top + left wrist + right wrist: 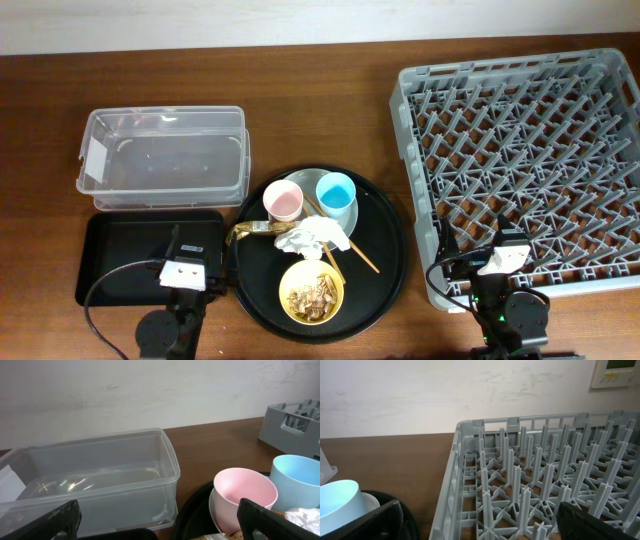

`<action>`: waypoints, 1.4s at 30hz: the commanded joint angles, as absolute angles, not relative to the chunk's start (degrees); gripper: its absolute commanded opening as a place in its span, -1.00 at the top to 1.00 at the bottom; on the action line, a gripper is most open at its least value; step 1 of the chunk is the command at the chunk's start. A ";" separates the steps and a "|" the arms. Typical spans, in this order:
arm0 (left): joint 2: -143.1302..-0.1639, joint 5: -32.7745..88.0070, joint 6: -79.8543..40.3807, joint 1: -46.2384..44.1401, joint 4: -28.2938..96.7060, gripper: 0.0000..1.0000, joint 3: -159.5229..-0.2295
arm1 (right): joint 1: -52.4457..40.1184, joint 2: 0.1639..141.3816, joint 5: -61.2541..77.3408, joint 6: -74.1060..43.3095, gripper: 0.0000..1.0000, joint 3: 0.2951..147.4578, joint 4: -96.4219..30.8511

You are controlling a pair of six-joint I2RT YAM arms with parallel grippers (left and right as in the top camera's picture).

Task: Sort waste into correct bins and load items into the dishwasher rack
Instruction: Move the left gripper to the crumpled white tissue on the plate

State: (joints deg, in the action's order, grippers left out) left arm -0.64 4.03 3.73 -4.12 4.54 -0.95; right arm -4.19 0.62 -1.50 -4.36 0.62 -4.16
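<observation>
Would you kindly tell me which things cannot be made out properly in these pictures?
Overhead: the pale plate is mostly covered by the pink cup and blue cup.
Overhead: the right end of the rectangular black tray lies under the left arm.
Left wrist: the tissue is cut off at the bottom-right corner.
Right wrist: the rack runs past the right edge.

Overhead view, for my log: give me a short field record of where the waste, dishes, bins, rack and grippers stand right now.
round black tray: pink cup, light blue cup, plate, tissue, wrapper, chopsticks, yellow bowl
yellow bowl: food scraps inside
clear box: empty
small black tray: nothing visible inside
rack: no items loaded
left gripper: open, above small black tray
right gripper: open, at rack's near edge
</observation>
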 commanded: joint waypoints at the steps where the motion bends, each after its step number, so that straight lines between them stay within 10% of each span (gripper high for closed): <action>1: -0.40 3.79 4.82 -4.38 4.56 -0.98 -0.56 | -4.45 0.32 -2.20 -4.80 -0.97 0.32 -4.49; 21: -2.55 5.15 -2.37 -4.36 14.26 -0.98 -17.17 | -4.45 0.32 -2.20 -4.80 -0.97 0.32 -4.49; 28: -49.67 28.88 -2.35 -4.36 51.27 -0.98 -66.02 | -4.45 0.32 -2.20 -4.80 -0.97 0.32 -4.49; 33: -63.11 36.88 -2.39 -4.36 57.01 -0.79 -68.51 | -4.45 0.32 -2.20 -4.80 -0.97 0.32 -4.49; 37: -64.86 21.85 -8.01 -7.49 66.67 -0.39 -68.34 | -4.45 0.32 -2.20 -4.80 -0.97 0.32 -4.49; 42: -65.04 -1.52 -25.63 -27.16 63.18 -0.38 -68.27 | -4.45 0.32 -2.20 -4.80 -0.97 0.32 -4.49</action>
State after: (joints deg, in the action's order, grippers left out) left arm -65.01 10.39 -16.91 -20.38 64.75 -68.05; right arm -4.19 0.64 -1.50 -4.38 0.62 -4.16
